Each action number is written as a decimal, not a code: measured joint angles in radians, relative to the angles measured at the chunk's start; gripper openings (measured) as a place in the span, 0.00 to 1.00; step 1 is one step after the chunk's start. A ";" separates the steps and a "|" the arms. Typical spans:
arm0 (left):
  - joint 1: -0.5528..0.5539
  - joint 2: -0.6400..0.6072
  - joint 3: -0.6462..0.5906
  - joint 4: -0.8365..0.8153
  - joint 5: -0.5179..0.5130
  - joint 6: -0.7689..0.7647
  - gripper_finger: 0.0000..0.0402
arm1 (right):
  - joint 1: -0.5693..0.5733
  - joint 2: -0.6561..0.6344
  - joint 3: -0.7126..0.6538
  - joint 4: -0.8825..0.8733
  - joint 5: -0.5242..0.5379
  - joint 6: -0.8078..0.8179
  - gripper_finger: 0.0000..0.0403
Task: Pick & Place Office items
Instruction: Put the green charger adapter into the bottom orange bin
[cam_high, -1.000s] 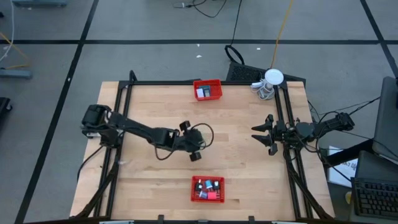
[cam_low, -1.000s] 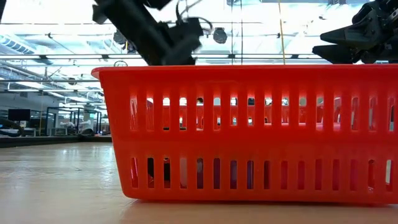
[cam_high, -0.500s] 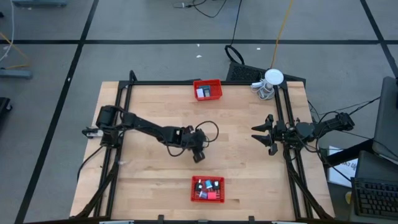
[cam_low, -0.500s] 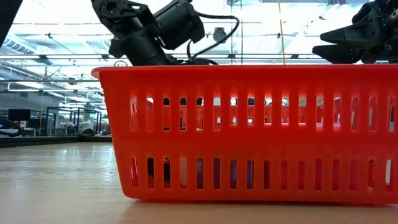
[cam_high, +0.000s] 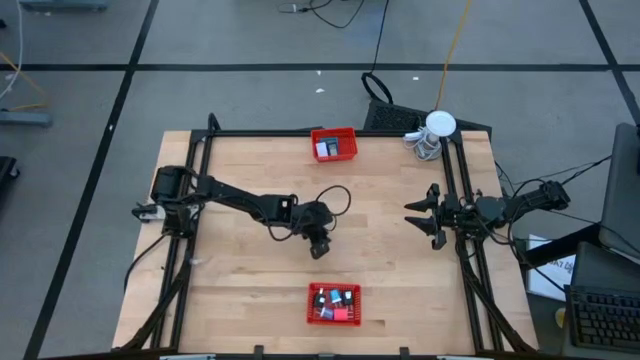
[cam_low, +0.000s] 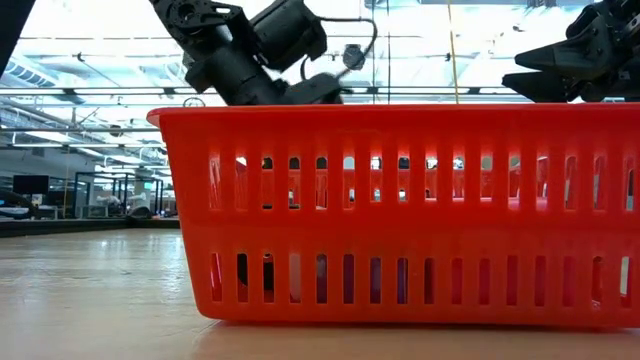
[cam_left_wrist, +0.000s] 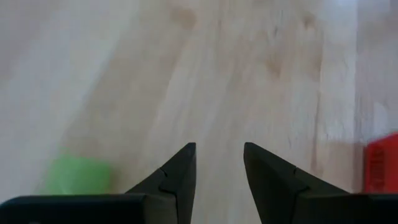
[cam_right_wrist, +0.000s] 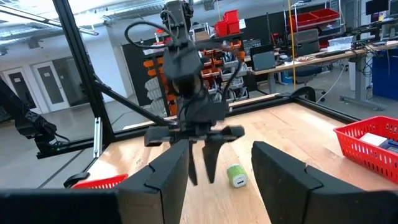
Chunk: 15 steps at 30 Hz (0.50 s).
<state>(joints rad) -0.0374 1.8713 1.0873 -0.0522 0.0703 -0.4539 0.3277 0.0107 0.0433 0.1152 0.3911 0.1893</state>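
Our left gripper (cam_left_wrist: 219, 146) is hanging over the middle of the table (cam_high: 240, 290) with its tips pointing down at the wood. The fingers are parted only a little, and there's nothing between them, just bare wood showing through the gap. The green office item (cam_right_wrist: 236, 176), a small roundish thing, is lying on the table just beside those fingertips, off to one side and not touching them. The near red basket (cam_high: 311, 304) is a bit beyond the gripper toward the front edge, and it has the pink, blue and dark bits in it. The far red basket (cam_high: 334, 130) is well apart on the gripper's other side, with a white piece inside. The right gripper (cam_high: 420, 215) waits at the right edge of the table, fingers partly open and holding nothing
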 joint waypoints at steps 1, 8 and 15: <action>0.000 -0.008 0.001 0.008 -0.024 0.000 0.33 | 0.000 0.000 0.000 0.000 0.000 0.000 0.41; 0.003 -0.034 0.001 -0.021 -0.199 0.075 0.33 | 0.000 0.001 0.000 -0.003 0.000 0.000 0.41; 0.046 -0.034 0.001 -0.042 -0.334 -0.013 0.43 | 0.000 0.001 0.000 -0.001 0.000 0.000 0.41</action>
<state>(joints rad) 0.0086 1.8370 1.0882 -0.0944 -0.2637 -0.4673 0.3279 0.0113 0.0433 0.1143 0.3912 0.1894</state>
